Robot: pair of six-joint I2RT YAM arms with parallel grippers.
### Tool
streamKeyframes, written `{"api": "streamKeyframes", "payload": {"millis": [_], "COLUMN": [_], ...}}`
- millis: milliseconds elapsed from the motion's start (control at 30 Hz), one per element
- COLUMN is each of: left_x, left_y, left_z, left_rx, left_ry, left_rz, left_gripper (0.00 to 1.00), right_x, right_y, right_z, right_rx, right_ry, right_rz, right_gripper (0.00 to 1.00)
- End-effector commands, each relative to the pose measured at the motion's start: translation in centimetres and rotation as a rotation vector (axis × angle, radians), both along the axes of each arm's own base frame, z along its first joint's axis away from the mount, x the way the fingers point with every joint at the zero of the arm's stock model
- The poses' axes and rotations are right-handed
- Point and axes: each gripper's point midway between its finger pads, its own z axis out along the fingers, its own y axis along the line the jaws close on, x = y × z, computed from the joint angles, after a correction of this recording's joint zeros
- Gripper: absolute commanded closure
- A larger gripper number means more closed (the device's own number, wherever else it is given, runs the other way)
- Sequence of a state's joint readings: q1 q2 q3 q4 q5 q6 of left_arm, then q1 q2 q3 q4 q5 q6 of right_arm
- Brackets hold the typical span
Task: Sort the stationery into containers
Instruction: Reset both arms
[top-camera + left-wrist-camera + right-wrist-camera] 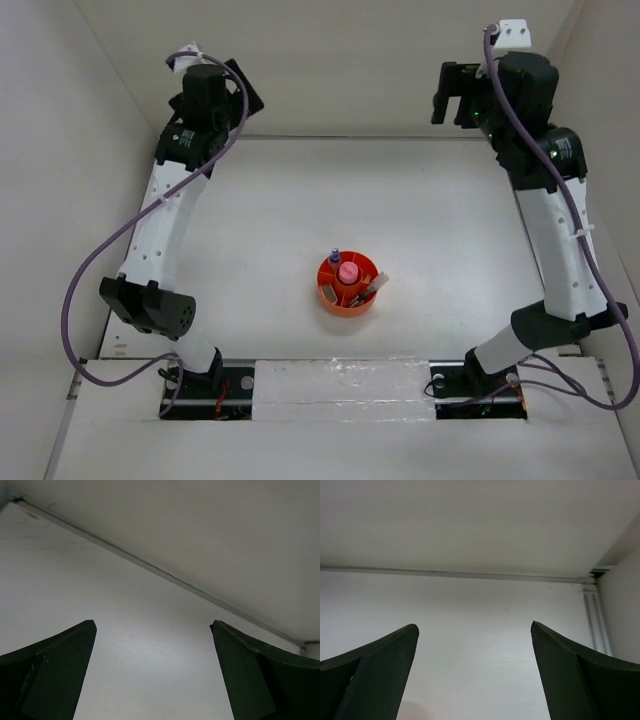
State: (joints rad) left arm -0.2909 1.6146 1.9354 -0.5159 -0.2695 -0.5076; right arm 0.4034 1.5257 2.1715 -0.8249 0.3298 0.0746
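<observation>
Open table [420, 210] surrounds the orange tray [345, 308] on all sides; walls [330, 60] enclose it.

A plain white surface [400, 220] fills the overhead view, boxed in by pale walls: a back wall [340, 60] at 12 o'clock, a left wall [40, 150] at 9 o'clock and a right wall [620, 100] at 3 o'clock. At 6 o'clock a glossy strip of clear tape [340, 390] runs across the near edge. In the right wrist view, a thin grey seam [460, 574] marks where surface meets back wall. In the left wrist view, a small brownish mark [32, 515] sits on the surface at 10 o'clock.
</observation>
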Motion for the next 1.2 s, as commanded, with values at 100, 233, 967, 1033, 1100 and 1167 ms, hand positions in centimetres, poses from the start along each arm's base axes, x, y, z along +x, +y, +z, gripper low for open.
{"api": "streamKeyframes", "payload": {"millis": [100,233,967,1033,1100,1167], "left_x": [-3.1,-6.5,-12.0,-12.2,-12.2,-12.6], "left_y": [9.4,13.6,17.3,17.5,17.5,17.7], "left_z": [3.6,6.6,10.1,10.0,10.0,10.3], "left_rx": [0.018,0.104,0.036,0.035,0.035,0.033], "left_ry": [-0.037,-0.109,-0.196,-0.194,-0.195,-0.204], "left_rz": [0.391,0.587,0.836,0.848,0.848,0.857], "left_gripper": [0.00,0.00,0.00,0.00,0.00,0.00], "right_x": [-3.1,-4.8,-10.2,-10.2,-10.4,-10.7], "right_y": [-5.2,-8.3,-11.9,-12.1,-12.3,-12.3], "right_z": [-3.8,-3.9,1.3,1.3,1.6,1.8], "right_rx": [-0.101,-0.098,-0.119,-0.121,-0.120,-0.118], "right_ry": [0.154,0.168,0.024,0.024,0.015,0.006], "right_rz": [0.057,-0.026,-0.204,-0.215,-0.224,-0.225], "right_gripper": [0.00,0.00,0.00,0.00,0.00,0.00]}}
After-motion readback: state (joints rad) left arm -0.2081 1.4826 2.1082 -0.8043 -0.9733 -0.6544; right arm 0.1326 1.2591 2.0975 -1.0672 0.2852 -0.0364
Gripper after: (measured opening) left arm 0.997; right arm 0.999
